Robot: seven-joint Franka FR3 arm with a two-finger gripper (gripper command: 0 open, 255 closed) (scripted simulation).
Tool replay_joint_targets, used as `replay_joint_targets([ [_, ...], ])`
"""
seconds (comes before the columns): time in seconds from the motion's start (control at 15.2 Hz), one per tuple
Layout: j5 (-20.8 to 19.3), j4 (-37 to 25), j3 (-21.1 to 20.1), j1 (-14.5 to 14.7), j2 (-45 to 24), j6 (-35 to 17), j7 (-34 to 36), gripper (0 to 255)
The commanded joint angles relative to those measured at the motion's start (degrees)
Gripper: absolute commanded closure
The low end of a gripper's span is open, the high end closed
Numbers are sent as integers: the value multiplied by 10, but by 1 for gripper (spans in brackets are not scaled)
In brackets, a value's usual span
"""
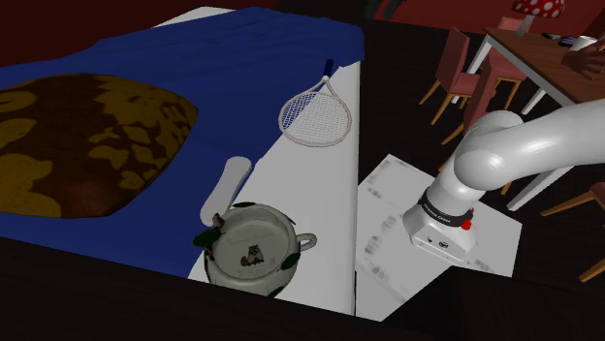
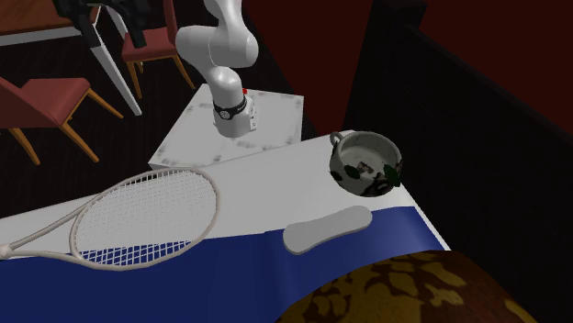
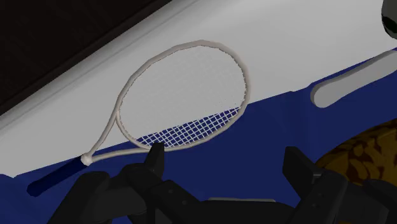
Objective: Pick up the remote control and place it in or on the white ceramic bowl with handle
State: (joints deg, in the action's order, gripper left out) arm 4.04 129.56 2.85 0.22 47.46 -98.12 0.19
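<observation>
Claw (image 3: 224, 153) gapes wide; remote (image 1: 225, 189) lies outside bowl (image 1: 254, 250), nearby.

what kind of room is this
Likely a bedroom or studio room in a home: what looks like a bed with a blue cover, a brown-and-yellow cushion on it, and a wooden table with red chairs close by.

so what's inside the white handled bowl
Only a small brown picture on the floor of the round white handled bowl; nothing loose in it. The pale oblong remote lies outside. Nothing covers its inside.
</observation>
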Motion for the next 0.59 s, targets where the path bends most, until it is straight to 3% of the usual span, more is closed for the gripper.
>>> replay_joint_targets([
  [0.0,0,0,0,0,0,0,0,0],
  [0.53,50,77,-127,-11,8,-49,183,0],
])
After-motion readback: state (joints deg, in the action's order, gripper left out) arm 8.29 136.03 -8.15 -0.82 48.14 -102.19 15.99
